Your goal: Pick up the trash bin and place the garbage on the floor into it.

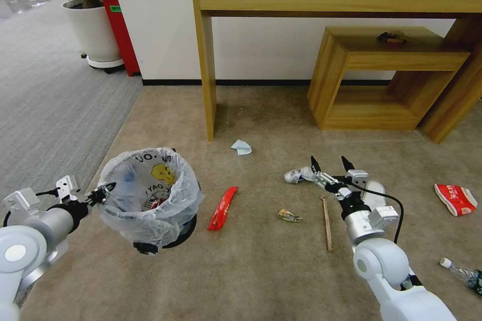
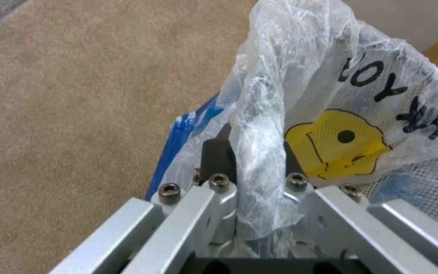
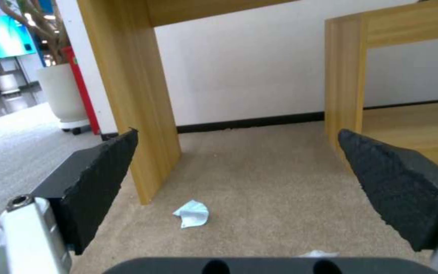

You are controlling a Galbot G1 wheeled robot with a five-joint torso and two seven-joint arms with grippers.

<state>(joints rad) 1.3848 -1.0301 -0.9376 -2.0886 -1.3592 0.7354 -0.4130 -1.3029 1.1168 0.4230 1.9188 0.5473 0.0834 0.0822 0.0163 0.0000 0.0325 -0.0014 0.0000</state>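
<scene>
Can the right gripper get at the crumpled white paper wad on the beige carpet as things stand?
Probably yes. The right gripper is open, hanging high above the floor, short of the crumpled white paper wad, with bare beige carpet around it. The left gripper holds the bag-lined trash bin well aside.

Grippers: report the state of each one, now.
Left gripper: shut on the rim of the trash bin, held off the floor.
Right gripper: open, empty, above the floor.
</scene>
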